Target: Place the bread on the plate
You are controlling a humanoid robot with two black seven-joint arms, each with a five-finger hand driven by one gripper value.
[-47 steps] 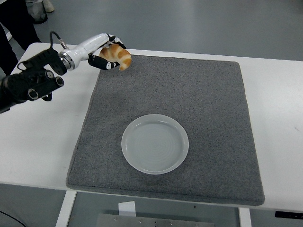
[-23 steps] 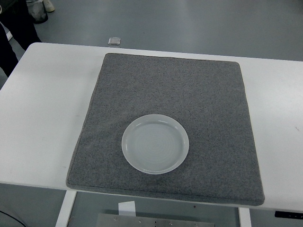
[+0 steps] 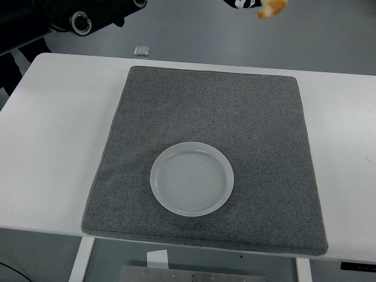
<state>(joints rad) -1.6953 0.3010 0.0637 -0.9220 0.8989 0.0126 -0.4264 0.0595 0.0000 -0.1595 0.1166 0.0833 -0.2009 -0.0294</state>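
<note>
I can read no text, label, brand or number anywhere here, neither on my plate (image 3: 192,178) nor around it.

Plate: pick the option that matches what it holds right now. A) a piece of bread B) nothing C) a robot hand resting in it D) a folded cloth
B: the plate on the grey mat is bare, and the bread shows only at the picture's top edge, far from it.

Golden-brown bread (image 3: 271,8) shows at the top edge, well apart from the empty white plate (image 3: 192,178).
</note>
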